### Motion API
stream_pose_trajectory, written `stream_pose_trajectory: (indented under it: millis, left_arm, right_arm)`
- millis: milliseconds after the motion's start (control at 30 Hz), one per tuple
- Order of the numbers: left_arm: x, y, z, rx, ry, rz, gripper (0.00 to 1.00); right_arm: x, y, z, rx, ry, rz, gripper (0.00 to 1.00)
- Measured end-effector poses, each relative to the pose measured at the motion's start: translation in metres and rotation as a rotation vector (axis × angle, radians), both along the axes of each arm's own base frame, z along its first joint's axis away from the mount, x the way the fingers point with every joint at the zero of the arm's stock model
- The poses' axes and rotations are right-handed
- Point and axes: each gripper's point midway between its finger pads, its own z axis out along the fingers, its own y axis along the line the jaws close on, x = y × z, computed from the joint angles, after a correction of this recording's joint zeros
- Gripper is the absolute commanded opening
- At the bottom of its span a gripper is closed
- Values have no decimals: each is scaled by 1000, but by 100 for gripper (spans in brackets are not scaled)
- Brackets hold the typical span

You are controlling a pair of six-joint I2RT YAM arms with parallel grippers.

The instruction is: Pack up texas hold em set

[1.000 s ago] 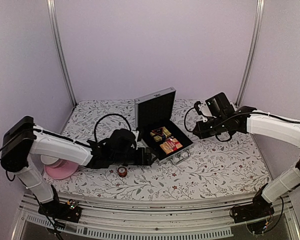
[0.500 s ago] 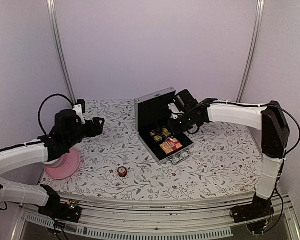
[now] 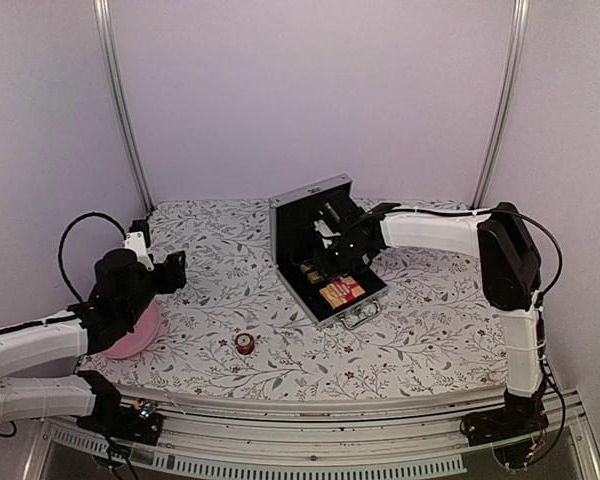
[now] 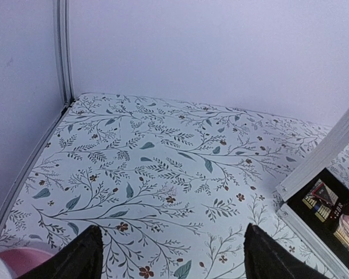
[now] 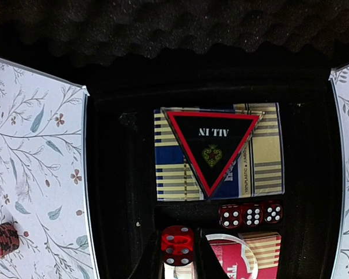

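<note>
The silver briefcase [image 3: 352, 296] stands open mid-table, its black lid [image 3: 308, 218] upright. My right gripper [image 3: 323, 256] hangs over its black tray, shut on a red die [image 5: 177, 246]. In the right wrist view a black and red triangular "ALL IN" token [image 5: 212, 145] lies on a blue and yellow card pack [image 5: 171, 174]. Three red dice [image 5: 251, 214] sit below it, and a clear round token [image 5: 232, 256] lies on a red card pack [image 5: 270, 258]. My left gripper [image 3: 172, 271] is open and empty over the cloth, far left of the case [image 4: 328, 154].
A small stack of red chips [image 3: 244, 343] sits on the flowered cloth in front of the case, also in the right wrist view [image 5: 2, 239]. A pink plate [image 3: 138, 335] lies under my left arm at the left edge. Walls close the back and sides.
My left arm has pulled back from the case to the far left, over the plate. My right arm has swung in from the right and reached into the open case.
</note>
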Motion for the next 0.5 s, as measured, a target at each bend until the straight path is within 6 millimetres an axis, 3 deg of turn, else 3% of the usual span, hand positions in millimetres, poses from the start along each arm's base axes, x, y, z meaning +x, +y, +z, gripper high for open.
stream_pose_trajectory:
  millis: [167,500]
  left_arm:
    - [1,0,-1,8,0,5,84]
    - [2,0,-5,19,13,4,84]
  right_arm:
    - [-1,0,-13,-22,25,-3,9]
    - [1,6,-20,-35,35,4,9]
